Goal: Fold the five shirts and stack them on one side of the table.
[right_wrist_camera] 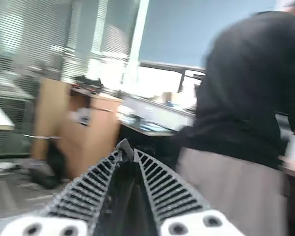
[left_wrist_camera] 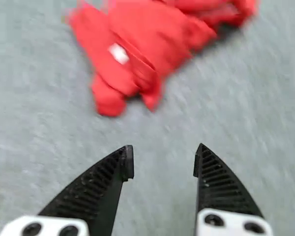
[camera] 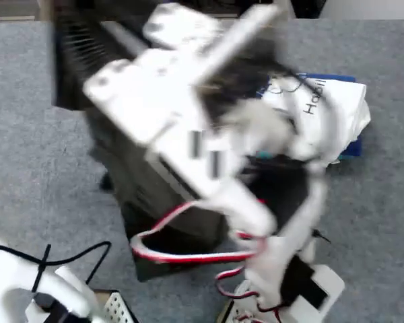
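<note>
As the left end effector (left_wrist_camera: 164, 151) gapes, a red shirt (left_wrist_camera: 137, 54) lies crumpled.

- The hanging shirt (camera: 131, 182) is held up off the table (camera: 27, 134), beneath the raised right arm (camera: 168, 101), about the table's middle in the high view.
- It is pinched between the closed fingers of the right gripper (right_wrist_camera: 127, 147), which is turned away from the table towards the room.
- To the right of that arm, the upper shirt (camera: 323, 114) is laid on the lower shirt (camera: 353, 149).
- The loose shirt (left_wrist_camera: 137, 49) lies crumpled on the table ahead of the left gripper (left_wrist_camera: 162, 162), apart from its parted fingers.
</note>
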Robot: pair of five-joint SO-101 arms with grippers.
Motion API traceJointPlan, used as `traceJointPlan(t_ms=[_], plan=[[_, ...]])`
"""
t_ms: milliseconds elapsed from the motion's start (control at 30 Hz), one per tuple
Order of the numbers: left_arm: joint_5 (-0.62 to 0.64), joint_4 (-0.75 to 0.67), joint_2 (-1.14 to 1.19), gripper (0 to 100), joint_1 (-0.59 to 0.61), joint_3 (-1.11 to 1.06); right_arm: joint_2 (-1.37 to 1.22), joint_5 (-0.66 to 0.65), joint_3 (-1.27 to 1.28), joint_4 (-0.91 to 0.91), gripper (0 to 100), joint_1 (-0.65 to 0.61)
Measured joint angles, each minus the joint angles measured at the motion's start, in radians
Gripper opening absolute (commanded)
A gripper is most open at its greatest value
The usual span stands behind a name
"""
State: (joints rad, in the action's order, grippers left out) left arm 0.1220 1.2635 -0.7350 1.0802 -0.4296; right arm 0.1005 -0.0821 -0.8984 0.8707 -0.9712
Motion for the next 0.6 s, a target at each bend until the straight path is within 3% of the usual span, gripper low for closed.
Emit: traceJointPlan(t_ms=[167,333,600], plan=[[0.0,-0.078,0.0,21,0.181,0.0,-0.137,0.0,-0.025,-0.121,0.2,-0.167],[0.0,-0.149,0.0,21,0.279,-0.06,-0.281,-0.02,-0.178,-0.166,0.2,-0.29],[0.0,-0.155,0.0,21,0.29,-0.071,-0.341,-0.04,-0.356,-0.058,0.2,-0.264]])
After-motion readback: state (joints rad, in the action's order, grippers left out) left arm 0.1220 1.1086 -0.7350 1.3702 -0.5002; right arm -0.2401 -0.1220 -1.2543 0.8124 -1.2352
